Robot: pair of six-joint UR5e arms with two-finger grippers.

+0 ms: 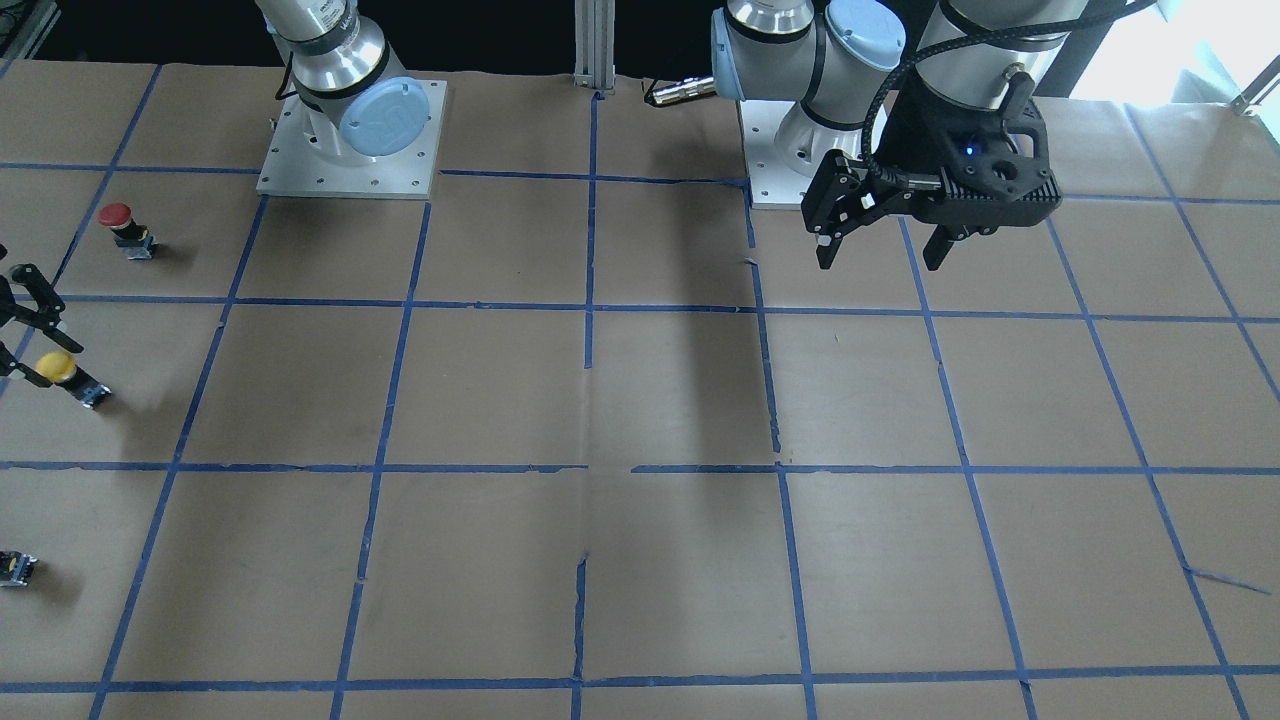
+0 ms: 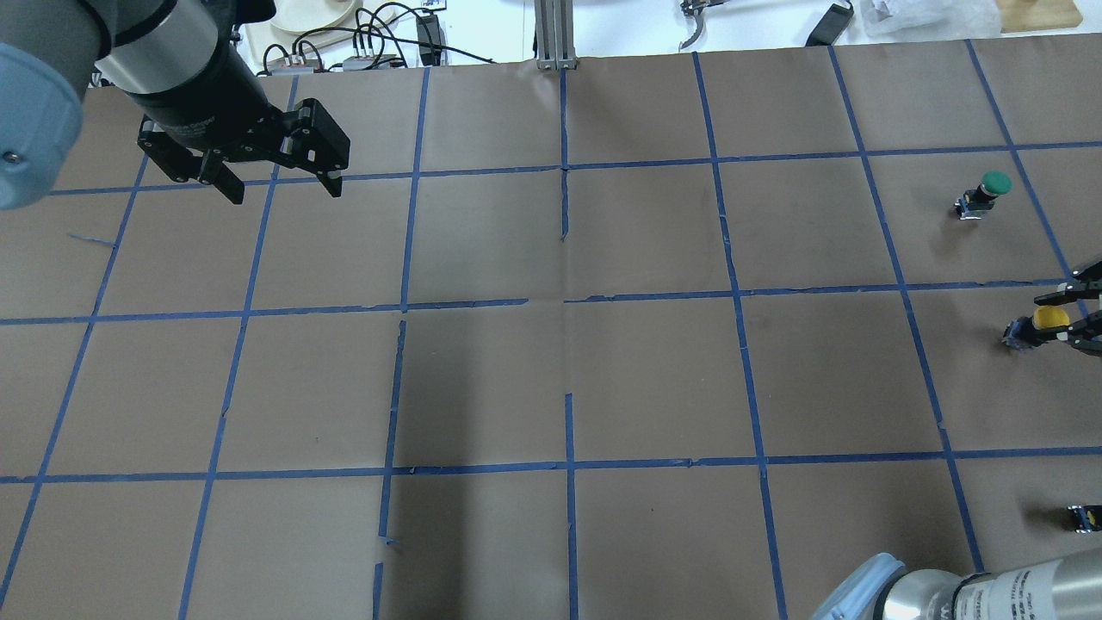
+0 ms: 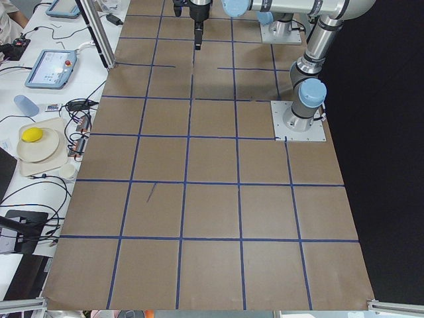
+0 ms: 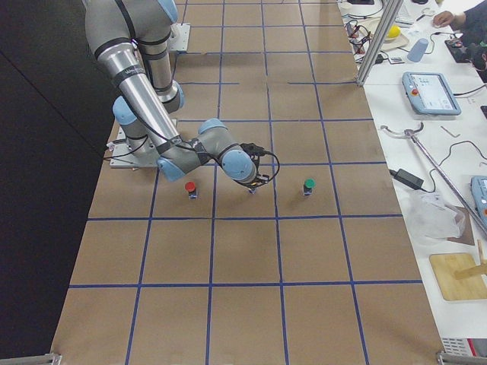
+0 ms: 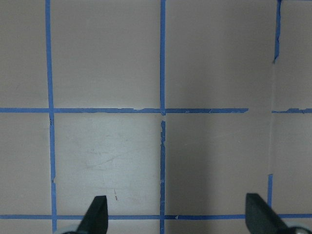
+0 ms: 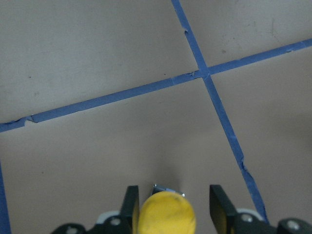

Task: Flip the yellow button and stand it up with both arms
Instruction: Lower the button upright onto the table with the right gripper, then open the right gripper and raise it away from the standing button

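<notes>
The yellow button (image 1: 58,368) is on the table on my right side, its cap toward my right gripper and its grey base (image 1: 92,395) pointing away. It stands upright. My right gripper (image 1: 50,358) is low over the table and open, one finger on each side of the yellow cap (image 6: 167,214), with a small gap on one side. In the overhead view the cap (image 2: 1050,318) sits between the fingers (image 2: 1067,294). My left gripper (image 1: 880,252) hangs open and empty above the table near its base; it also shows in the overhead view (image 2: 284,194).
A red button (image 1: 118,222) stands beside the yellow one, toward the robot. A green button (image 2: 990,188) stands on the yellow one's far side. The red button's black base stands near my right arm's base. Blue tape lines grid the brown paper.
</notes>
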